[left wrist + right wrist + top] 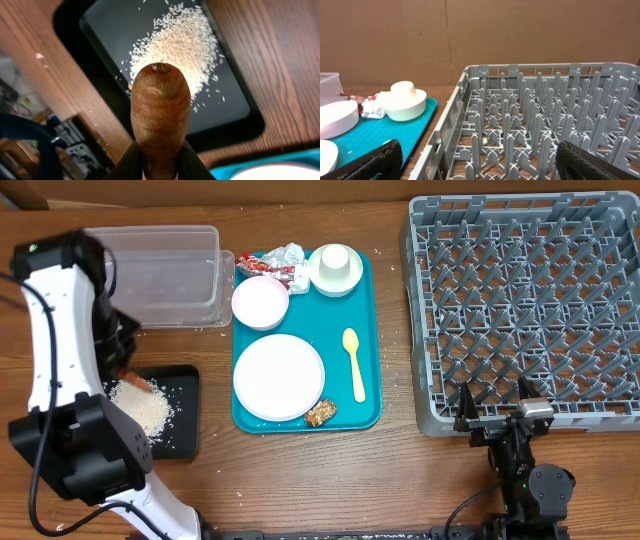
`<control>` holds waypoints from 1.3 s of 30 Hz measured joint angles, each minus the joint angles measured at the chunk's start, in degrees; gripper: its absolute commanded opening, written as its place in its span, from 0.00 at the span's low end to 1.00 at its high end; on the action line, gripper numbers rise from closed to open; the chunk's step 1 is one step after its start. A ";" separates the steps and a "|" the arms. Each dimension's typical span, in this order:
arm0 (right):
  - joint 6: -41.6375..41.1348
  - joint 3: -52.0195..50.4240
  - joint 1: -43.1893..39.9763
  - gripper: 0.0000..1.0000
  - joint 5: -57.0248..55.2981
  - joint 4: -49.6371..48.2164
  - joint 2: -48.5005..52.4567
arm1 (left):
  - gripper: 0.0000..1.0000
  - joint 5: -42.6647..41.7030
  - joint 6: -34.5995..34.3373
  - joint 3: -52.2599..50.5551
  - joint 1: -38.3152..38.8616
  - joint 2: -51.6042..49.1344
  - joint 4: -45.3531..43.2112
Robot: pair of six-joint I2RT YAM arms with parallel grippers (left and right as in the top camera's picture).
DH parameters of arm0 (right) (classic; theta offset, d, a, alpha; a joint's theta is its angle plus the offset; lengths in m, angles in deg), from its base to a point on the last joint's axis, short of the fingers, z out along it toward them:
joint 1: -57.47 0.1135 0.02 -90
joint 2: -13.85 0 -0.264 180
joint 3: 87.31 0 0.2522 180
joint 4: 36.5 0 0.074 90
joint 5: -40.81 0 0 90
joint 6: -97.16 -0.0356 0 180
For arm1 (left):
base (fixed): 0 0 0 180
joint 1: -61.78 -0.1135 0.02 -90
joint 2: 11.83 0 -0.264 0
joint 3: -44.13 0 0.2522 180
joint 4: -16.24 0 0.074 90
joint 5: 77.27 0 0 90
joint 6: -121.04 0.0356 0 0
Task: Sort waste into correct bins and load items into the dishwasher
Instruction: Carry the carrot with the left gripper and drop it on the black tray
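Orange and ridged, the one carrot is pinched between the jaws of the left gripper (159, 167), which are closed on its lower end. It hangs above the black tray (112, 25), over one pile of rice (175, 45) with a few grains scattered around it. The other bin, a clear tub (160, 275), sits just behind the black tray and has nothing visible in it.

The teal tray (370, 405) carries one plate (278, 377), two bowls and one yellow spoon (354, 365). The first bowl (260, 302) is near the plate's far edge; the second bowl (335, 270) is at the far right corner with one small cup (337, 258) at its centre. Between the bowls lie one red-and-white wrapper (272, 272) and one crumpled napkin (288, 253), touching each other. One brown chunk (320, 412) lies at the tray's near edge, just beside the plate.

The grey rack (530, 310) stands right of the teal tray, with no dishes in it. The right gripper (495, 415) is at the rack's near edge, its two fingers spread wide and holding nothing.
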 measured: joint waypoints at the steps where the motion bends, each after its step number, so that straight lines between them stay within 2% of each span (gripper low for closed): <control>1: 0.00 0.00 0.00 1.00 0.00 0.07 0.00 | 0.17 -0.33 0.00 -1.60 -0.87 0.02 -1.16; 8: -0.02 0.00 0.00 1.00 0.00 0.02 0.00 | 0.19 -2.32 0.24 -13.73 -5.20 0.02 -10.14; 15: -0.02 0.00 0.00 1.00 0.00 0.02 0.00 | 0.20 -2.99 0.28 -20.50 -5.66 0.02 -18.18; 19: 0.00 0.00 0.00 1.00 0.00 0.00 0.00 | 0.27 -3.04 0.42 -22.40 -5.66 0.02 -21.92; 21: 0.00 0.00 0.00 1.00 0.02 0.04 0.00 | 0.36 -2.80 0.42 -23.71 -5.66 0.02 -24.04; 23: -0.02 0.00 0.00 1.00 0.00 0.02 0.00 | 0.48 -2.67 0.72 -24.46 -5.66 0.02 -24.35; 24: -0.02 0.00 0.02 1.00 0.00 0.02 0.00 | 0.49 -2.56 0.72 -24.65 -5.66 0.02 -24.35; 31: -0.02 0.00 0.00 1.00 0.00 0.04 0.00 | 0.47 -1.60 1.60 -24.70 -5.66 0.02 -24.41; 34: 0.00 0.00 0.00 1.00 0.00 0.02 0.00 | 0.46 -1.64 2.58 -23.76 -5.66 0.02 -21.59; 39: 0.00 0.00 0.00 1.00 0.00 0.00 0.00 | 0.43 -3.56 4.63 -15.17 -5.42 0.17 -15.39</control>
